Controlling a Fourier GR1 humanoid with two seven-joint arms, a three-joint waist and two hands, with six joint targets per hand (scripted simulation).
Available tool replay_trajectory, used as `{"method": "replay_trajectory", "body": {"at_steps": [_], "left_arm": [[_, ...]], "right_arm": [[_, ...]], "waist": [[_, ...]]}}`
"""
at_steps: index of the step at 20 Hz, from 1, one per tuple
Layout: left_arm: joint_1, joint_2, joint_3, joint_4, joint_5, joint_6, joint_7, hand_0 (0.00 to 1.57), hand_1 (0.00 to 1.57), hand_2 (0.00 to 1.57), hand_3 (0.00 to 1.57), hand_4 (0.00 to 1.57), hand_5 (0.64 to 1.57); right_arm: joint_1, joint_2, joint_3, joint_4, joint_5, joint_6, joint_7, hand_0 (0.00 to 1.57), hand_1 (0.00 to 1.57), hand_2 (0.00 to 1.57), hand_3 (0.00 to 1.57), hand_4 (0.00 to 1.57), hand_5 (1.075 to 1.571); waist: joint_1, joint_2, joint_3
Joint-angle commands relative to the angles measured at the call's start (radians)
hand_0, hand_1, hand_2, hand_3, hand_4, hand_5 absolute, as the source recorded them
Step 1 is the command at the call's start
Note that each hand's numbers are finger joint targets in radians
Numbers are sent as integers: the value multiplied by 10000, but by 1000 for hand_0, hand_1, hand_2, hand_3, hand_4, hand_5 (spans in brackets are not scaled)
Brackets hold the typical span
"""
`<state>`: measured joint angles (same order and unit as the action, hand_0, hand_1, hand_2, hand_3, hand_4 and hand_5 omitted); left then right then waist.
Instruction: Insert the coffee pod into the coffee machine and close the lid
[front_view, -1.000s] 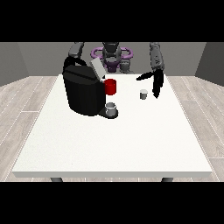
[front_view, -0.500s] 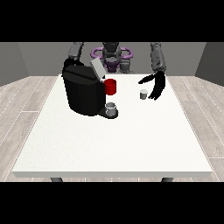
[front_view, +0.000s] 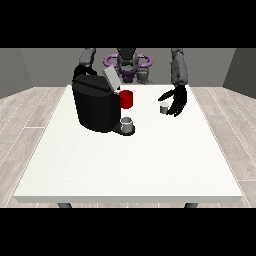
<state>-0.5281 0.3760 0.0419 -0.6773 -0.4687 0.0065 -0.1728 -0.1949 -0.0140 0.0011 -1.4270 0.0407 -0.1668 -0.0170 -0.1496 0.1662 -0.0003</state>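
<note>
looking across the table (front_view: 125, 170) from the front view, you see the hand at the view's right (front_view: 176, 100) hanging with its fingers spread and loosely curved, thumb reaching toward the view's left, holding nothing. the small grey coffee pod (front_view: 163, 108) stands on the white top just beside that hand, in the gap between thumb and fingers; you cannot tell whether any finger touches it.

the black coffee machine (front_view: 96, 104) stands to the view's left of the pod, well apart from it, with its grey lid (front_view: 111, 79) tilted up and open. a red part (front_view: 126, 99) juts from the machine's front, and a small grey cup (front_view: 127, 123) sits under it on the machine's base.

the hand at the view's left is partly hidden behind the machine; only its arm (front_view: 87, 58) and part of the hand show above it, so you cannot tell how its fingers lie.

between pod and machine the table top is bare, and the near half of the table toward the camera is open room. the pod lies well in from the table's right edge.
</note>
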Motion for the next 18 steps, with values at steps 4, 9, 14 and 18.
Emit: {"method": "replay_trajectory", "body": {"at_steps": [4, 9, 14, 18], "left_arm": [[-402, -253, 36, 578, -665, 1149, -538, 686, 686, 849, 651, 288, 1571], [-565, -235, 51, 884, -1031, 1854, -857, 920, 920, 1042, 829, 361, 1571], [-944, 356, -387, 1254, -1701, 1269, -616, 970, 970, 1054, 793, 319, 1571], [-819, 67, -160, 1404, -1715, 1760, -1286, 1225, 1225, 1358, 1305, 473, 1571]], "right_arm": [[-81, 104, -112, 196, -3, -187, -151, 0, 0, 0, 0, 524, 1571], [-436, -163, -533, 197, -455, 107, -26, 0, 0, 0, 0, 505, 1571], [-115, 127, 459, 105, -416, -839, -281, 0, 0, 0, 0, 487, 1571], [-270, -241, -383, 136, -587, 93, 114, 0, 0, 0, 0, 398, 1571]], "waist": [[69, 47, 0], [64, 326, 1], [30, 366, 1], [30, 189, -1]]}}
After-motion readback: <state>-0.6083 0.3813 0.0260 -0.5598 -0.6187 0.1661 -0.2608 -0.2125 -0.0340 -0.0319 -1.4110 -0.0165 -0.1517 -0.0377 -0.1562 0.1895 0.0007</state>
